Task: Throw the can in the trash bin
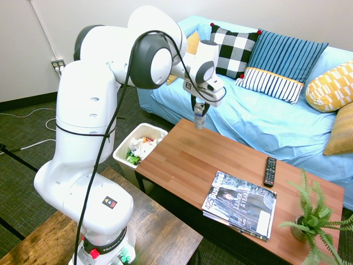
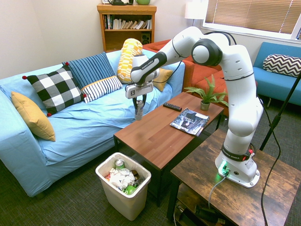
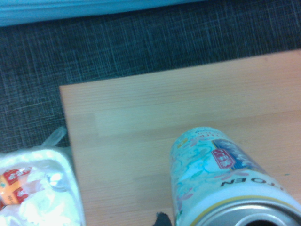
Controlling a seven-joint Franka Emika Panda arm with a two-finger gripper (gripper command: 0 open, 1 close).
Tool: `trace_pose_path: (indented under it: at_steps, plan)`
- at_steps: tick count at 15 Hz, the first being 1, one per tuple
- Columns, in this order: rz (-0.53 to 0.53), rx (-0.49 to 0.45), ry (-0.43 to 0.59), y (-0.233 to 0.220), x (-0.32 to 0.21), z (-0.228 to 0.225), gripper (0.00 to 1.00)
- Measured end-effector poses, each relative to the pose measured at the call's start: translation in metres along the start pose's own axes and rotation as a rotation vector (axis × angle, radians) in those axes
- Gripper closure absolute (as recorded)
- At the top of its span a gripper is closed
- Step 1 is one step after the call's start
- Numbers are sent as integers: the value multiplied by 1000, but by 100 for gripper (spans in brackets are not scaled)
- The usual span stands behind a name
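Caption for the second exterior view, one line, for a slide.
Claw grips can, bin below.

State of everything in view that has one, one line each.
can: gripped, upper end open, over the coffee table
hand: shut on the can
trash bin: open-topped, part filled with trash
coffee table: bearing magazines, remote, plant
magazines: stacked, closed
remote: lying flat
plant: upright in pot
window blinds: lowered

Light-blue cover [image 2: 80, 127] over sofa. Wood-topped desk [image 2: 157, 129] in front. Dark textured floor [image 2: 70, 188]. Pale walls [image 2: 56, 28]. Wooden bookcase [image 2: 126, 26] stands at rear, near window with lowered blinds [image 2: 254, 16].
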State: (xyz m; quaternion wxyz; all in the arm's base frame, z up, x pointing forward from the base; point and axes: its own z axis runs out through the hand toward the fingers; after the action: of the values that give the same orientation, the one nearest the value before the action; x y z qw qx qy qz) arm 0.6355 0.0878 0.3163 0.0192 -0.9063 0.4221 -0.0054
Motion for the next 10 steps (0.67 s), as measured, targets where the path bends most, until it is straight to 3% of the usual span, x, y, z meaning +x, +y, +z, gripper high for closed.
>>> trace_pose_path:
  at_steps: [4, 10]
  plan:
    - [-66, 12, 37, -38, -73, -32, 100]
    - [-166, -5, 73, -78, -192, -30, 100]
